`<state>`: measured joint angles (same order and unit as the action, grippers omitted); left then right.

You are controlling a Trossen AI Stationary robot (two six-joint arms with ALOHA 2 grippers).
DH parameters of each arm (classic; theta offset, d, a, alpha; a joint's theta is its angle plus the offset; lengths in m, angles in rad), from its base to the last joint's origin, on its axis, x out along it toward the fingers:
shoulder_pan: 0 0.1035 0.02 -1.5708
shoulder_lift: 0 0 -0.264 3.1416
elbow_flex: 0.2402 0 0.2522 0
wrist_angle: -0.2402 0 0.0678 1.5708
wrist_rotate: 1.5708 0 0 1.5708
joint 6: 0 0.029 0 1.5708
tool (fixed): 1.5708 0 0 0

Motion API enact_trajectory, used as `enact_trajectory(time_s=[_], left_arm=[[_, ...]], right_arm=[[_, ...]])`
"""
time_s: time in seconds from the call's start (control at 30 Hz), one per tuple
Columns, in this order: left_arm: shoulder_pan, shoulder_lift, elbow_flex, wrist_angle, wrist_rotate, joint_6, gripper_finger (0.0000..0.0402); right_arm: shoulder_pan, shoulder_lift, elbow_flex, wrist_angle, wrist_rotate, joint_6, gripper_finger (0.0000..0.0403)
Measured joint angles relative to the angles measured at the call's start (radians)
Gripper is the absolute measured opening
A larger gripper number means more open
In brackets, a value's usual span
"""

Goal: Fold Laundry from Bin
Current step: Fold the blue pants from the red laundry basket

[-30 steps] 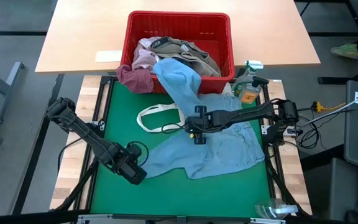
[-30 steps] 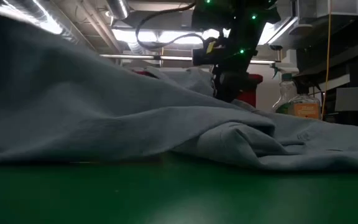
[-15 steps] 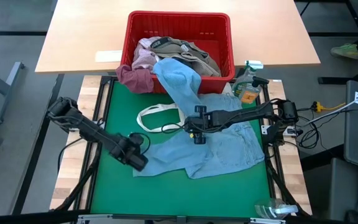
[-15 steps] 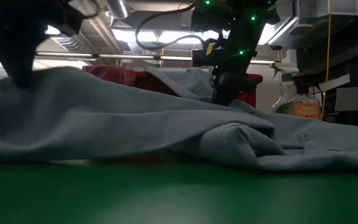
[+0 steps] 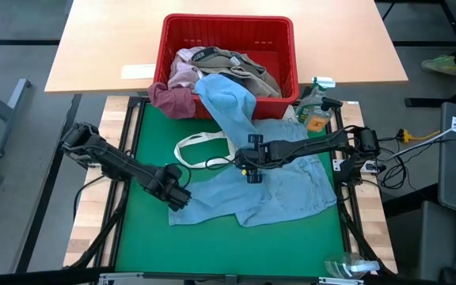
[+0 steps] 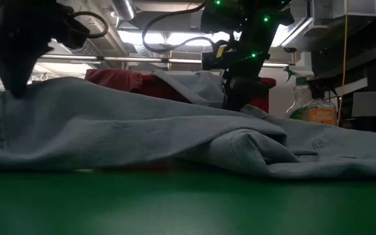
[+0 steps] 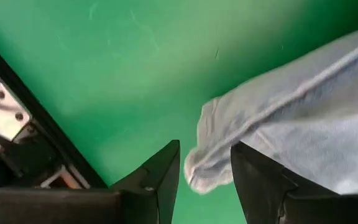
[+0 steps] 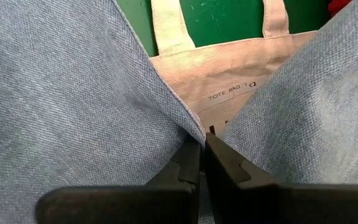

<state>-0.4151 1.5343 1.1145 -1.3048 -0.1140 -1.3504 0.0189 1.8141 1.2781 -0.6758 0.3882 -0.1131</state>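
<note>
A light blue garment (image 5: 291, 190) lies spread on the green mat, one leg running up over the rim of the red bin (image 5: 228, 19). More laundry (image 5: 236, 67) fills the bin, and a maroon piece (image 5: 172, 99) hangs over its left corner. My right gripper (image 5: 252, 176) is shut at the garment's middle, where the two legs meet. My left gripper (image 5: 179, 198) stands open over the garment's near-left corner (image 7: 197, 171), which shows between its fingers. That corner stands raised (image 6: 5, 98) under the gripper. My left gripper stands open around the garment's near-left corner, pointing down; I cannot tell whether a finger touches the cloth. My right gripper pinches the garment's edge where its two legs meet (image 8: 199, 132) between its shut fingers, slanting down from the table's right. The cloth around it lies on the mat and on a tote bag.
A white tote bag (image 8: 229, 81) lies under the garment, its handles (image 5: 200, 150) out on the mat to the left. A spray bottle (image 5: 317, 111) stands at the mat's far right corner. Bare green mat (image 5: 228, 249) lies along the near edge.
My left gripper has gone toward the table's far right and down, letting go of the garment's near-left corner. The cloth, lifted high near the front edge before, has sunk and now rises only to a low peak under the gripper. The garment's right part has stayed put.
</note>
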Motion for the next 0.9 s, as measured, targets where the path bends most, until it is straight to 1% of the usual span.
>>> enact_trajectory(time_s=[0.1,0.17,0.37,0.43,0.53,0.67,0.77,0.9], left_arm=[[-0.021,-0.029,0.000,0.003,0.026,-0.013,0.0134],[-0.047,-0.045,0.000,0.008,0.034,-0.048,0.0133],[-0.161,-0.035,0.000,0.057,0.054,-0.220,0.0133],[-0.202,-0.027,0.000,0.116,0.034,-0.284,0.0133],[-0.257,-0.013,0.000,0.199,-0.030,-0.367,0.0133],[-0.310,0.023,0.000,0.285,-0.097,-0.397,0.0134],[-0.326,0.060,0.000,0.316,-0.101,-0.424,0.0145],[-0.324,0.113,0.000,0.316,-0.078,-0.501,0.0174]], right_arm=[[0.000,0.000,0.000,-0.005,0.000,0.000,0.0014],[0.000,0.000,0.000,-0.007,-0.005,0.000,0.0014],[0.000,-0.001,0.000,-0.008,-0.006,0.000,0.0014],[0.000,-0.001,0.000,-0.007,-0.006,0.000,0.0014],[0.000,-0.001,0.000,-0.007,-0.014,0.000,0.0014],[0.000,-0.001,0.000,-0.007,-0.014,0.000,0.0014],[0.000,-0.001,0.000,-0.007,-0.014,0.000,0.0014],[0.000,-0.001,0.000,-0.007,-0.014,0.000,0.0014]])
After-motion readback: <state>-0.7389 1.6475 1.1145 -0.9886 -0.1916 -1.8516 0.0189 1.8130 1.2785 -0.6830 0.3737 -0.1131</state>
